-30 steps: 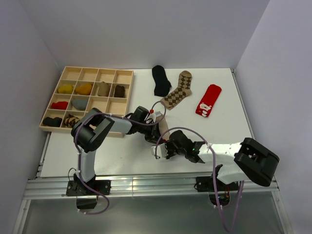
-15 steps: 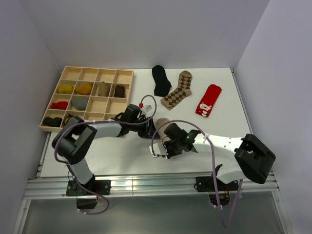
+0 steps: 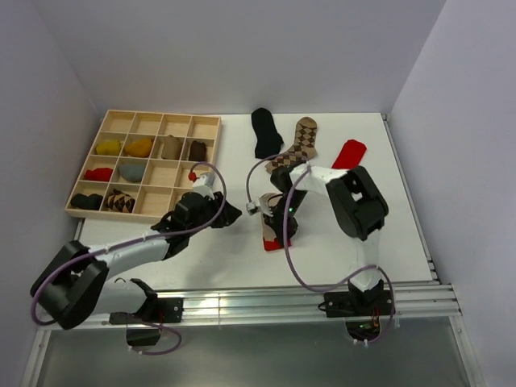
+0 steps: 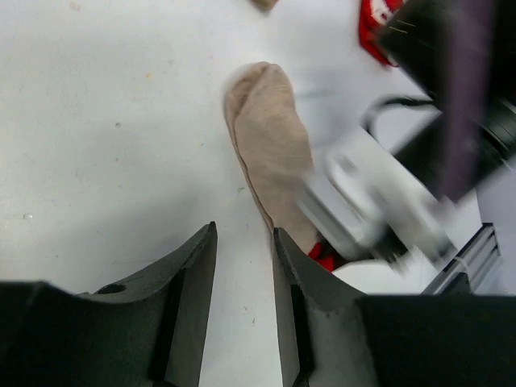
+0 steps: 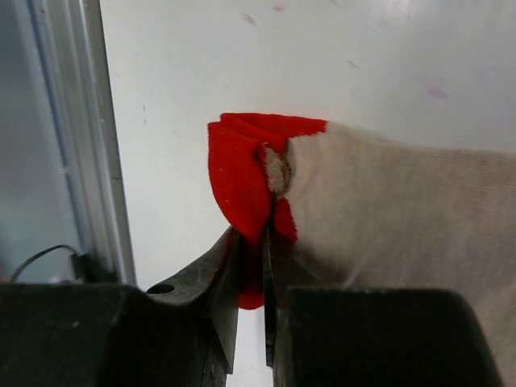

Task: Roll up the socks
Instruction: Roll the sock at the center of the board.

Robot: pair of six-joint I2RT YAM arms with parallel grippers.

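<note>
A tan sock [image 5: 403, 210] with a red end [image 5: 238, 161] lies near the table's front. My right gripper [image 5: 256, 242] is shut on that red end; in the top view the gripper [image 3: 272, 230] sits over the sock [image 3: 266, 200] with the arm folded back. My left gripper [image 4: 244, 234] is held part open above bare table, just short of the tan sock [image 4: 270, 153], nothing between its fingers; from above it [image 3: 228, 214] is left of the sock. A black sock [image 3: 264, 131], a brown argyle sock [image 3: 297, 147] and a red sock [image 3: 348, 151] lie flat at the back.
A pale wooden grid tray [image 3: 149, 114] at the back left holds rolled socks in several compartments. The table's front metal rail [image 5: 89, 161] runs close to the right gripper. The right arm's elbow [image 3: 355, 201] covers part of the red sock.
My left gripper let go of the tan sock, opened and drew back to the left. The right arm swung in over the sock and its gripper closed on the red end.
</note>
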